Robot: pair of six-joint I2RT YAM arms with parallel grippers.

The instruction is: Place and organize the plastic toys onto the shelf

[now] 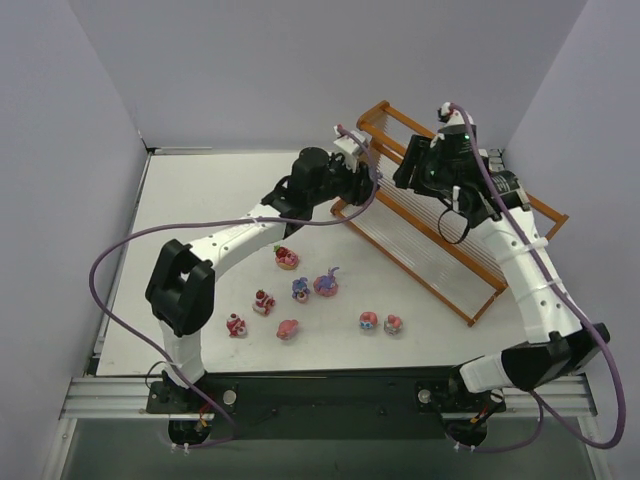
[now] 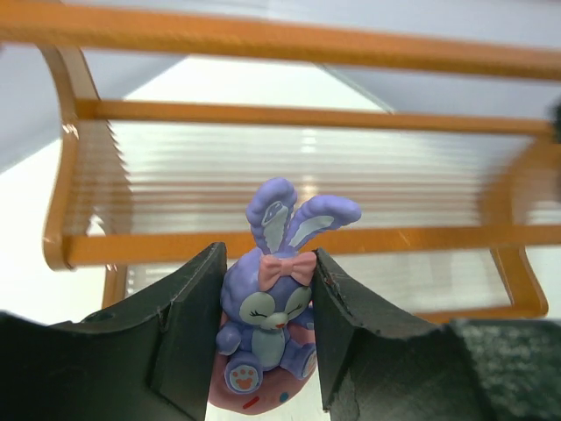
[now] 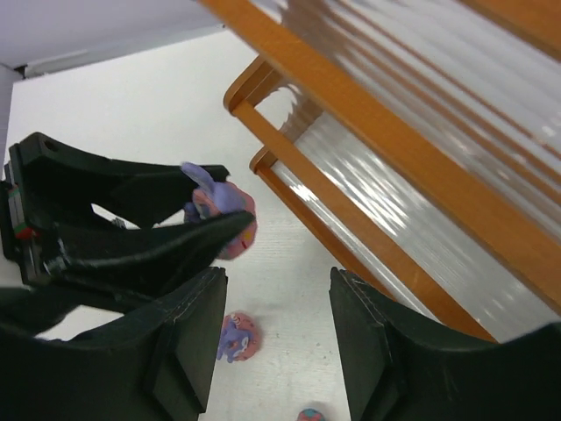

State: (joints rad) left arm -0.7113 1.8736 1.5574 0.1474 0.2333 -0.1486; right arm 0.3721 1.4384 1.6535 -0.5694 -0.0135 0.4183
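currently left gripper clamped on bunny, facing shelf.
likely light, stiff, slick; grip body sides. right gripper apart, empty.

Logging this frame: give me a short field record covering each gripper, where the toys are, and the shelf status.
left gripper: shut on the purple bunny toy, held upright with its back to the shelf
right gripper: open, empty, over the shelf's far end in the top view
loose toys: eight, scattered on the table in front of the shelf
shelf: no toy visible on its tiers; part hidden by the arms
status: bunny not yet set down
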